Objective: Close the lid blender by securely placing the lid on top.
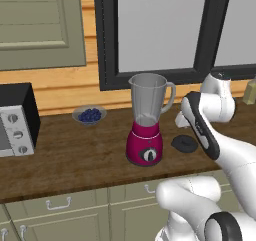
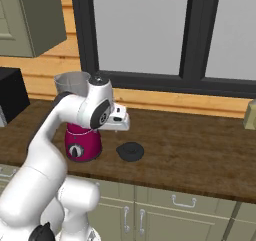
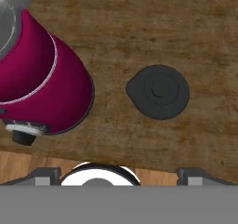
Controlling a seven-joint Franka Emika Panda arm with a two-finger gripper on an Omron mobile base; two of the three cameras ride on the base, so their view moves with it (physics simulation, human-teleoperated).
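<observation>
Room: a window with a dark frame stood over wood-plank wall; a grey-green wall cabinet hung to its left.
Counter: a dark wooden countertop ran along the wall, with pale grey-green cupboard fronts and metal handles below it.
Microwave: a black-and-silver microwave sat at the counter's left end.
Blender: the blender stood upright mid-counter, magenta base with its dial facing the front edge, clear jar open at the top, handle on the right side.
Bowl: a grey bowl of blueberries sat near the wall, between microwave and blender.
Lid: the lid lay flat on the bare wood, just beside the blender's base on its right, not touching it.
Gripper: the gripper hung above the counter over the lid, pointed down; its two fingertips stood well apart, holding nothing.
</observation>
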